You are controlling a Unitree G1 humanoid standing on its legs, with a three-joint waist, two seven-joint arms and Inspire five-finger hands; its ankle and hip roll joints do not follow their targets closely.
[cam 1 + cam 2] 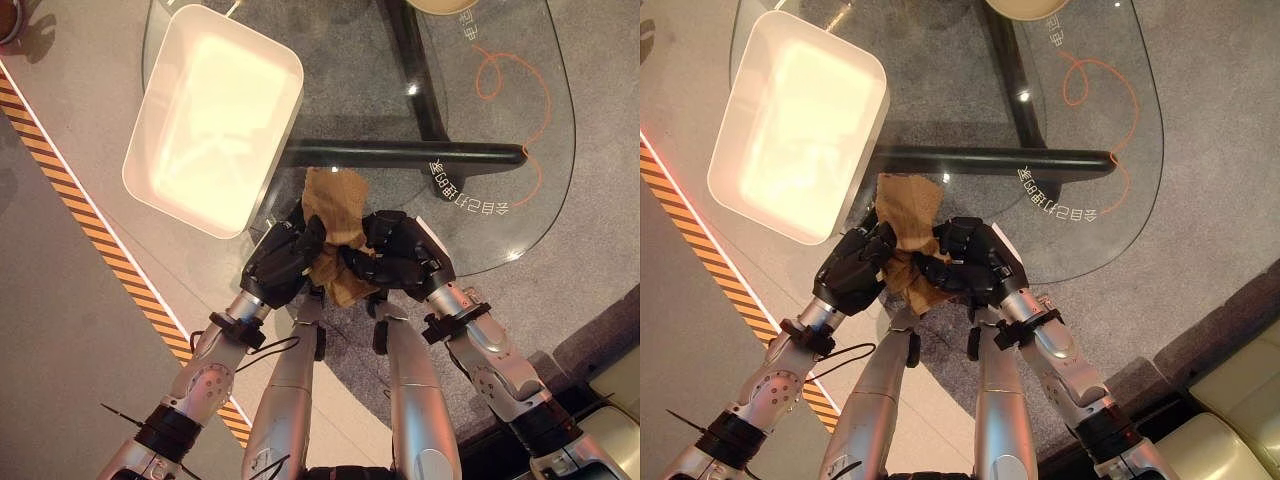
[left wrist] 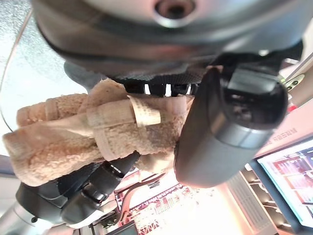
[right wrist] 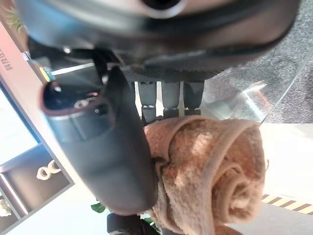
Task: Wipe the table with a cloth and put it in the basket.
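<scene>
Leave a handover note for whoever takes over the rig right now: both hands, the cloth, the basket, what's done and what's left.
Left hand and right hand: left open, right shut on the tan cloth, bunched between them at the near edge of the glass table.
White basket: on the table to the left of the hands, nothing in it.
Done: cloth is gripped.
Left: wiping cannot be judged; cloth must go into the basket.

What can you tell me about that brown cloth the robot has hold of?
The cloth is tan-brown and fluffy, like terry towelling, with a flat hemmed edge and a small sewn-on tag. It is bunched and rolled, not spread flat. The right robot hand grips it at the near edge of the glass table; the left robot hand is open beside it. One end sticks out over the glass; the other hangs down between the hands. The white basket sits just beyond it, to the left.
</scene>
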